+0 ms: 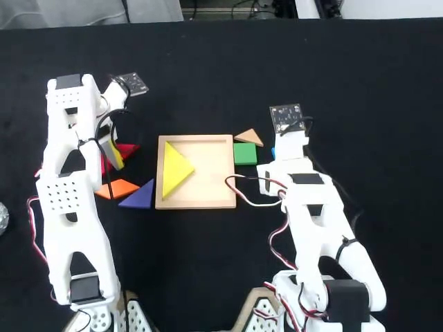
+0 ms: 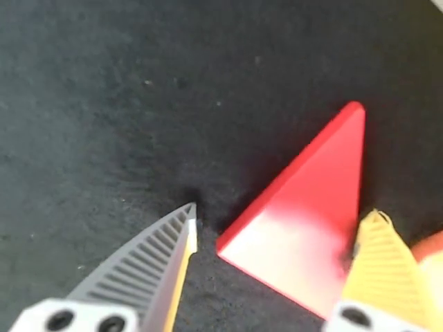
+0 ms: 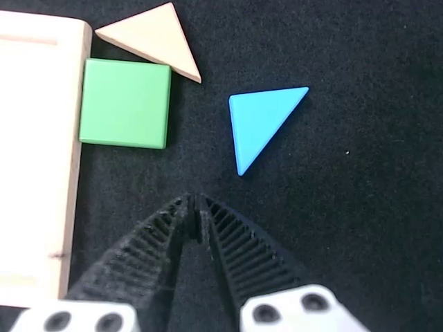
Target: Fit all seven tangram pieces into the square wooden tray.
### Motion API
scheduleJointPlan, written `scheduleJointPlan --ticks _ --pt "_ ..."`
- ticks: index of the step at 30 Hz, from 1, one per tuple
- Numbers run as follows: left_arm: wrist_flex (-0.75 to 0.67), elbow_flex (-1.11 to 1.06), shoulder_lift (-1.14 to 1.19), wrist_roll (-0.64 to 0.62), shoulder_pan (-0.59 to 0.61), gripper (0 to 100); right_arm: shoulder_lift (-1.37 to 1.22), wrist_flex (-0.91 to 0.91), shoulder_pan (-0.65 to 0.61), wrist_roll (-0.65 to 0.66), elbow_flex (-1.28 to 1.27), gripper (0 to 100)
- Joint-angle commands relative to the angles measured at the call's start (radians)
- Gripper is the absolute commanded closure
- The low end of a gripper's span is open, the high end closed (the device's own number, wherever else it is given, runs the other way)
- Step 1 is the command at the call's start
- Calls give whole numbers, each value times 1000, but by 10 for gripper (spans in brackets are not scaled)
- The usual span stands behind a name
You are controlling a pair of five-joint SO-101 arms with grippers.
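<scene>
Wooden tray [image 1: 195, 203] holding yellow triangle [image 1: 174, 168], left jaws spread around red triangle [image 2: 311, 187], right jaws closed near blue triangle [image 3: 259, 121]

Green square [image 3: 124, 102] lies flat on black cloth [image 3: 360, 173], one side flush against the outer wall of the wooden tray [image 3: 34, 159]. Tan triangle [image 3: 156, 38] sits at a far corner of the square, its long edge touching or nearly touching that corner. Blue triangle [image 3: 259, 121] lies apart from the square, on the side away from the tray. Right gripper [image 3: 196, 204] hangs over bare cloth near the square, jaws closed, tips meeting.
</scene>
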State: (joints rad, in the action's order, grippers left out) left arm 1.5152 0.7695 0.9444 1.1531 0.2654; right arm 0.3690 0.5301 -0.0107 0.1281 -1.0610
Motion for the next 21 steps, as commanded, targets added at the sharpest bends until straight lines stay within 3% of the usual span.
scheduleJointPlan --ticks 1,8,21 --pt "38 47 -9 51 7 688 36 -18 8 11 10 984" --pt "2 51 -14 -57 58 646 36 -18 6 11 10 984" --pt "5 41 -9 -100 79 648 36 -18 6 11 8 984"
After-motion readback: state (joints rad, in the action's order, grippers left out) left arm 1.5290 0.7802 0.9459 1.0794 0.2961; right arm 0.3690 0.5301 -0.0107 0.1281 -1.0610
